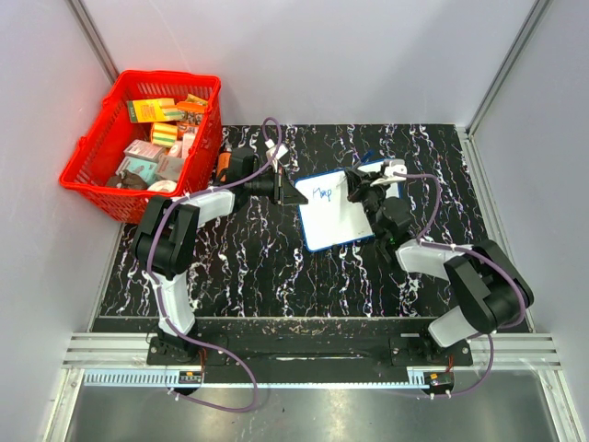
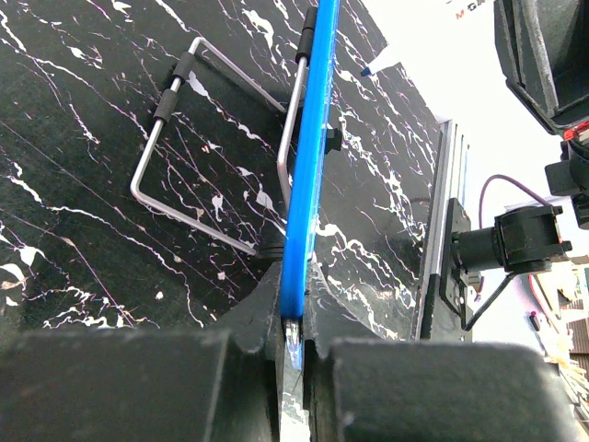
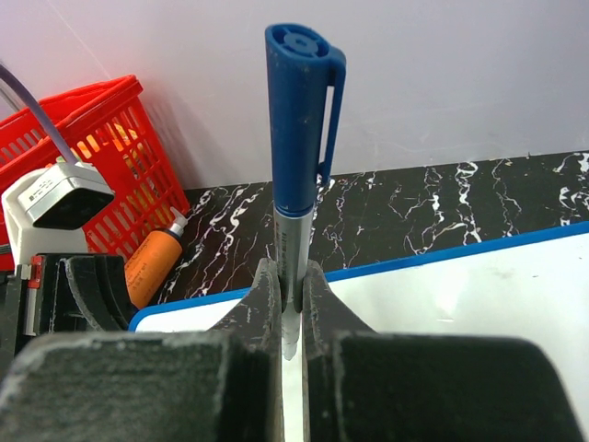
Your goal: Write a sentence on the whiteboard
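Observation:
The whiteboard point(image 1: 340, 221), white with a blue rim, lies tilted in the middle of the black marbled table. Blue handwriting point(image 1: 322, 192) near its upper left reads roughly "Hap". My left gripper point(image 1: 294, 193) is shut on the board's left edge. The left wrist view shows the blue rim point(image 2: 308, 157) edge-on, pinched between the jaws of the left gripper point(image 2: 293, 285). My right gripper point(image 1: 361, 189) hovers over the board's upper right. In the right wrist view the right gripper point(image 3: 292, 276) is shut on a grey marker point(image 3: 299, 138), whose blue cap sits on the rear end.
A red basket point(image 1: 85, 166) full of small packages stands at the far left. An orange bottle point(image 3: 152, 262) lies between it and the board. A bent wire stand point(image 2: 175, 157) sticks out from the board's back. Walls close in on the left, right and far sides.

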{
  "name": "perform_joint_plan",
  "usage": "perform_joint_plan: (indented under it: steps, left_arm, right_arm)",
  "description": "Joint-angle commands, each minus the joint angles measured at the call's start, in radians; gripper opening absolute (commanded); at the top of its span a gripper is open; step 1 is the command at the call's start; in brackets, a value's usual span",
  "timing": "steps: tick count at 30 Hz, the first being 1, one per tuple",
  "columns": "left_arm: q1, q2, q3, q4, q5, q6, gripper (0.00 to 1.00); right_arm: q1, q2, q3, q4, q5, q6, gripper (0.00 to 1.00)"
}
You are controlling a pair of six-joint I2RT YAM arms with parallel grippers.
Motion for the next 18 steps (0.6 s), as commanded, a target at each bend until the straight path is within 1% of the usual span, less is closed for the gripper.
perform_joint_plan:
  steps: [1,18]
  left_arm:
    - [-0.010,-0.004,-0.015,-0.062,-0.098,0.112,0.00]
    - [-0.010,-0.005,-0.018,-0.061,-0.097,0.112,0.00]
  right_arm:
    - [-0.004,0.024,0.050,0.029,-0.026,0.012,0.00]
    - [-0.004,0.091,0.060,0.029,-0.028,0.032,0.00]
